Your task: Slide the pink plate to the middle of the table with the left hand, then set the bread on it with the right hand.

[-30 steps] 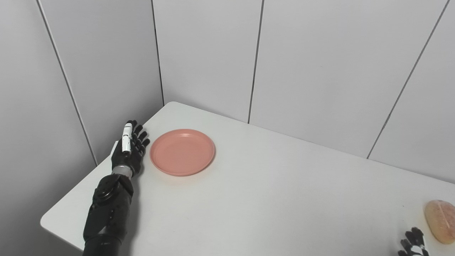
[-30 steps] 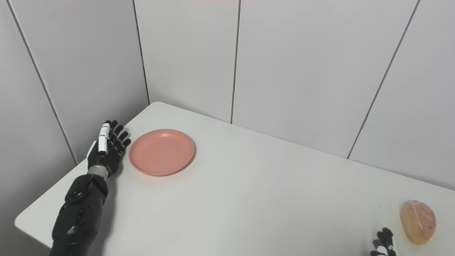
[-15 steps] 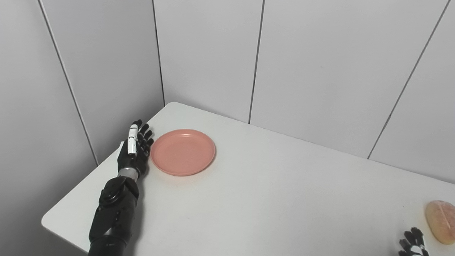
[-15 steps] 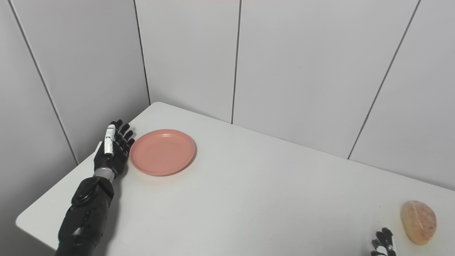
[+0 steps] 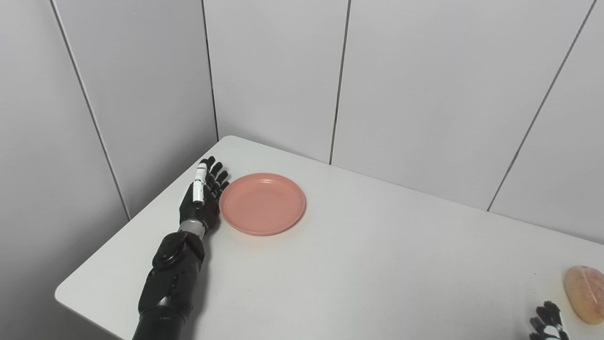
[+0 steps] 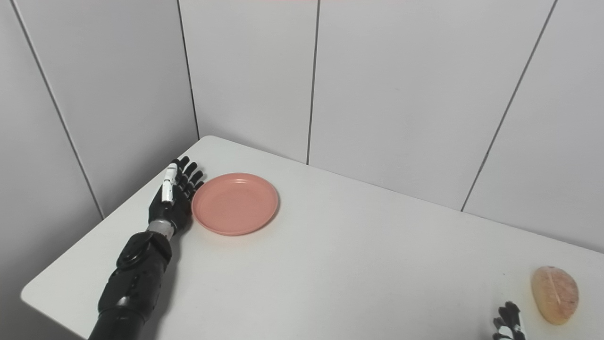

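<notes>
The left hand is lying flat and on its edge beside the pink plate. Its fingers are stretched out straight and spread apart, and they are holding nothing. The side of the hand is touching the plate's left rim, or is just next to it. It is standing like a little wall there, so it looks ready for pushing the plate sideways, not for picking it up. That is a good way to move a plate that is meant to slide.

The pink plate is sitting flat on the white table, near the far left corner. It is not in the middle of the table yet, so I think the sliding part is not done.

The bread is lying on the table far over on the right side, well apart from the plate. It is waiting there because the plate has to get to the middle first.

The right hand is only peeking in at the bottom edge, near the bread but not touching it. Only some fingertips are showing, so I cannot tell if it is spread or closed. It seems to be waiting for its turn.
</notes>
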